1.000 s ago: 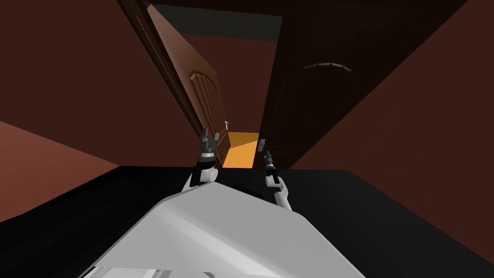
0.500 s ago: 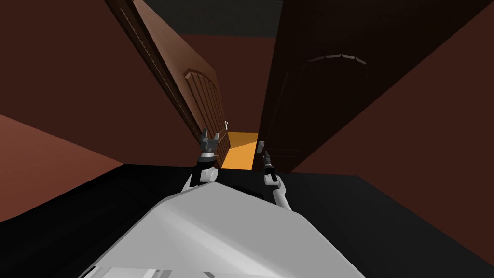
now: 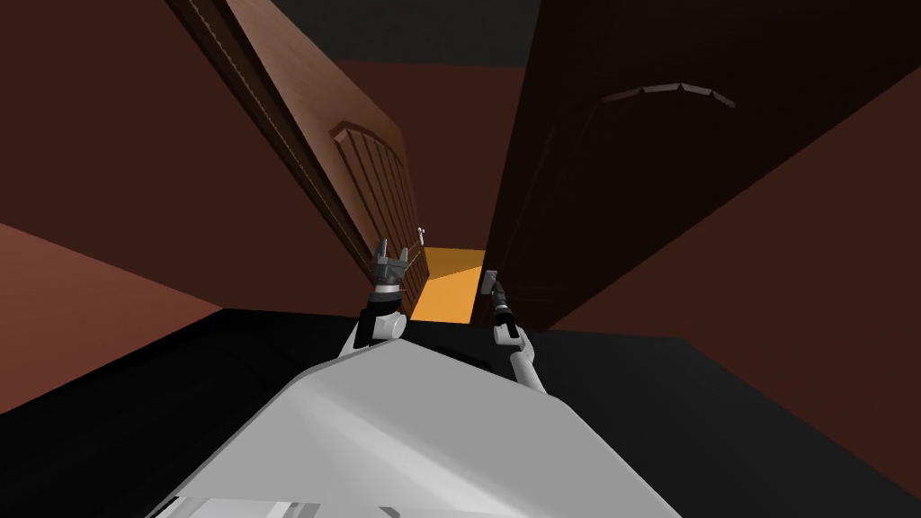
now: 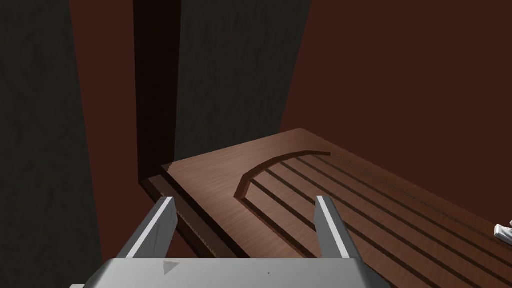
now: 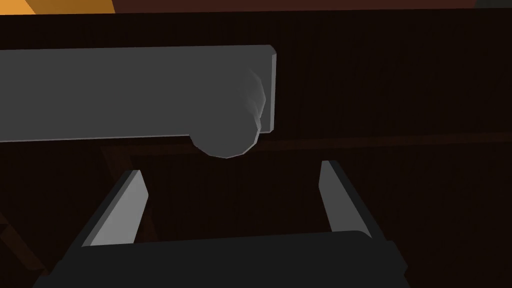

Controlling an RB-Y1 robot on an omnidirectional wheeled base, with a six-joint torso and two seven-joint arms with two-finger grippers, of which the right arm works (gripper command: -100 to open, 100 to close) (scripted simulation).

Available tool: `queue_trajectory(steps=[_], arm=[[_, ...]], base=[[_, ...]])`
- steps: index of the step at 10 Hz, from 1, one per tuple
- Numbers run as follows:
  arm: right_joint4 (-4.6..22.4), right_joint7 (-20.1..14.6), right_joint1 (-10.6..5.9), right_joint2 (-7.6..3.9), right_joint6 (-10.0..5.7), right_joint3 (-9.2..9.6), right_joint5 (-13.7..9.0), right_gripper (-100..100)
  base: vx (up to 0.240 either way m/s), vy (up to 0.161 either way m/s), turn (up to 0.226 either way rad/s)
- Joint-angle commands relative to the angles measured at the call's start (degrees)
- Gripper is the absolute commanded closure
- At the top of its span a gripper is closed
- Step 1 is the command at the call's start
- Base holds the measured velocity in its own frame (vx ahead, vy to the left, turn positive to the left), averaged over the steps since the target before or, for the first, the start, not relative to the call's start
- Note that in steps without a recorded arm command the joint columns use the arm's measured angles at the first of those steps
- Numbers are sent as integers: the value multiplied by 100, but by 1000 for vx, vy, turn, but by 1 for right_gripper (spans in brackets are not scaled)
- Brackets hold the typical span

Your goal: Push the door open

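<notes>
Head view: we face two brown door leaves with a gap btwn them, orange floor showing through. L gripper, fingers apart, is at the panelled left leaf. R gripper, fingers apart, unclamped, points at the grey lever handle on the dark right leaf.

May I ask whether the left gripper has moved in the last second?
No: the grey-fingered left gripper keeps its place beside the small white handle of the brown panelled door.
</notes>
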Motion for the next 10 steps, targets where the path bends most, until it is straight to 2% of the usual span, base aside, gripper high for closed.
queue_trajectory(steps=[1, 3, 4, 5, 10], arm=[[34, 6, -17, 16, -11, -25, -4, -100], [83, 13, -46, 71, -24, -56, -10, -100], [62, 10, -36, 51, -15, -46, -8, -100], [62, 10, -36, 51, -15, -46, -8, 100], [62, 10, -36, 51, -15, -46, -8, 100]], base=[[223, 19, 20], [189, 28, 24], [87, 21, 3], [-10, -5, -4], [-7, -3, 5]])
